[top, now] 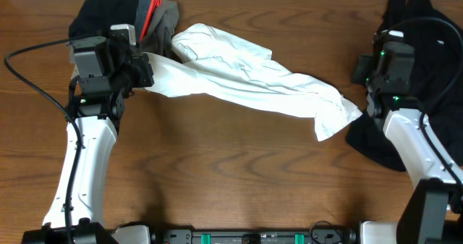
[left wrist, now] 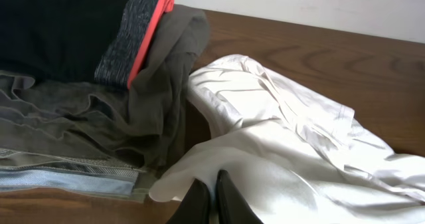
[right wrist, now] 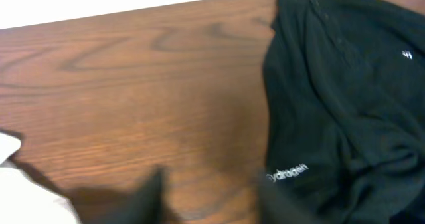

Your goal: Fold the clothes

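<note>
The white T-shirt (top: pixel 246 81) lies crumpled in a long band across the back middle of the table, its print hidden. My left gripper (top: pixel 148 74) is shut on the shirt's left edge; in the left wrist view the two dark fingers (left wrist: pixel 214 201) pinch the white cloth (left wrist: pixel 292 157). My right gripper (top: pixel 362 74) is open and empty above bare wood, just right of the shirt's right end; its fingers (right wrist: pixel 212 197) are blurred and spread apart, with a white corner of the shirt (right wrist: pixel 10 174) at the far left.
A stack of folded black, grey and olive garments (top: pixel 126 16) sits at the back left, right beside the shirt (left wrist: pixel 99 71). A black garment with small white lettering (top: pixel 416 70) lies at the right (right wrist: pixel 345 104). The table front is bare wood (top: pixel 239 171).
</note>
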Tool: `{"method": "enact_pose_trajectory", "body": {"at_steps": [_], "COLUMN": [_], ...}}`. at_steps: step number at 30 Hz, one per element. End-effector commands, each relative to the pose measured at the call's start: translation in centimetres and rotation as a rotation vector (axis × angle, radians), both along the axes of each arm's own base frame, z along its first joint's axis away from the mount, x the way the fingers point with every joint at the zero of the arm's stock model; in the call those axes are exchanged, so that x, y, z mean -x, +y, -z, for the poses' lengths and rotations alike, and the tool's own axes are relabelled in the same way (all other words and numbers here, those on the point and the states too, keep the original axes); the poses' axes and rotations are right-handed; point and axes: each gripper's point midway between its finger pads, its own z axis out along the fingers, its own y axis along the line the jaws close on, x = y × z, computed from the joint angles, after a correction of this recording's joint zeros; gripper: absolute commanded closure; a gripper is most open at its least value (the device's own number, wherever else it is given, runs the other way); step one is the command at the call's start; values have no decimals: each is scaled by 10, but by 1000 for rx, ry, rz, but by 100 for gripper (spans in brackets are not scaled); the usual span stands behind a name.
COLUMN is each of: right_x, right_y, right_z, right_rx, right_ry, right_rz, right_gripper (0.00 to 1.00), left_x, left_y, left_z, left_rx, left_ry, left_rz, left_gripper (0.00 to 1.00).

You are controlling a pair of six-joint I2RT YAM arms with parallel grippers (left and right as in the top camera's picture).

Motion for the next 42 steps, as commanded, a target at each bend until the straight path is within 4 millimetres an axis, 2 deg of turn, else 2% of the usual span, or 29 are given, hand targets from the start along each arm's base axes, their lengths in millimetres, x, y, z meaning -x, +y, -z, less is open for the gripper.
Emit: {"method": "enact_pose_trajectory", "body": {"at_steps": [1, 3, 7, 8, 12, 14, 16, 19, 22, 25, 28, 33, 38, 42], "right_x": [-2, 3, 26, 38, 79, 101, 127, 154, 171, 177, 175, 166, 165, 163], "right_y": [6, 26, 71, 86, 113, 116, 112, 99, 86, 85, 87, 89, 90, 91], "right_z": [2, -4, -16, -14, 9, 25, 42, 60, 75, 88, 99, 114, 128, 130], "right_rx": [-32, -87, -184, -197, -158, -126, -82, -33, -8, -12, -24, -37, -38, -31], "right_ry": [39, 90, 232, 292, 481, 579, 687, 790, 845, 854, 828, 759, 726, 712], "right_rz": [-59, -133, -271, -311, -369, -353, -297, -206, -130, -121, -121, -131, -146, -160], "right_gripper": [11, 2, 1, 1, 1, 2, 7, 15, 20, 26, 42, 59, 66, 75], "left_x": [0, 0, 0, 1, 2, 3, 3, 3, 3, 3, 3, 3, 3, 4], "left_y": [5, 5, 4, 5, 4, 4, 4, 4, 4, 4, 4, 4, 4, 4], "left_z": [-4, -4, -3, -2, 0, 0, 1, 1, 1, 1, 1, 1, 1, 1], "left_rx": [-19, -19, -19, -19, -18, -18, -17, -17, -17, -17, -17, -17, -17, -17], "left_ry": [-12, -12, -8, -5, 5, 10, 12, 12, 12, 12, 12, 12, 13, 13], "left_rz": [-8, -8, -8, -8, -8, -8, -8, -8, -8, -8, -8, -8, -8, -8], "left_gripper": [94, 94, 94, 94, 94, 94, 94, 94, 94, 94, 94, 94, 94, 94]}}
